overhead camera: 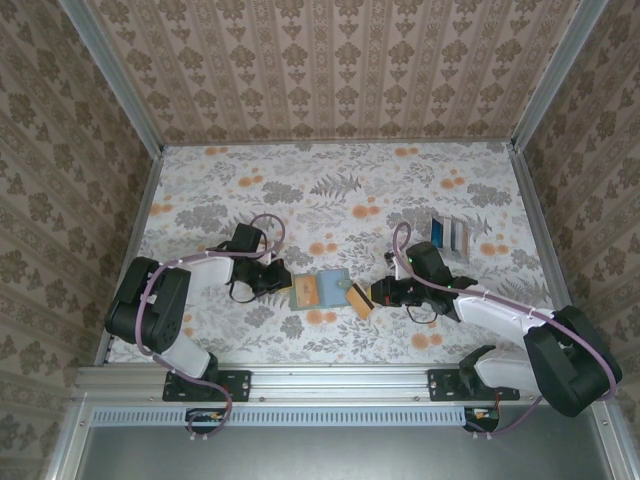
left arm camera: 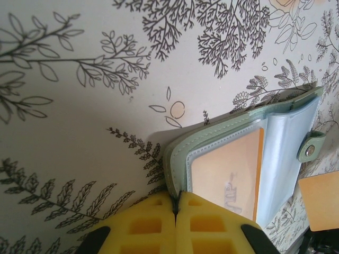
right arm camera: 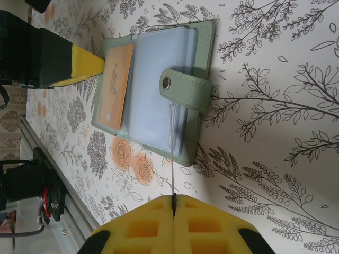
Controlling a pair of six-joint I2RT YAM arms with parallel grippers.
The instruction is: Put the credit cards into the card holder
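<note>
Sage-green card holder [overhead camera: 320, 289] lies open, edge pinched by the low left pincer [left arm camera: 176, 200]. Right pincer [right arm camera: 173, 200], reaching inward, grips an orange card [overhead camera: 358, 303] edge-on.

1. The card holder [overhead camera: 322, 288] lies open on the table [overhead camera: 300, 180], about midway between the left and right edges and nearer the near edge than the far one.
2. A tan card [overhead camera: 306, 291] shows in its left half.
3. The left claw [overhead camera: 284, 281] reaches in from the left and is clamped on the card holder's left edge.
4. The right claw [overhead camera: 374, 296] comes in from the right, pinching an orange card [overhead camera: 358, 304] that sits tilted, just beside the card holder's near right corner.
5. The loose cards [overhead camera: 450, 235], blue-and-white and silvery-grey, lie together near the table's right edge, well apart from the card holder.
</note>
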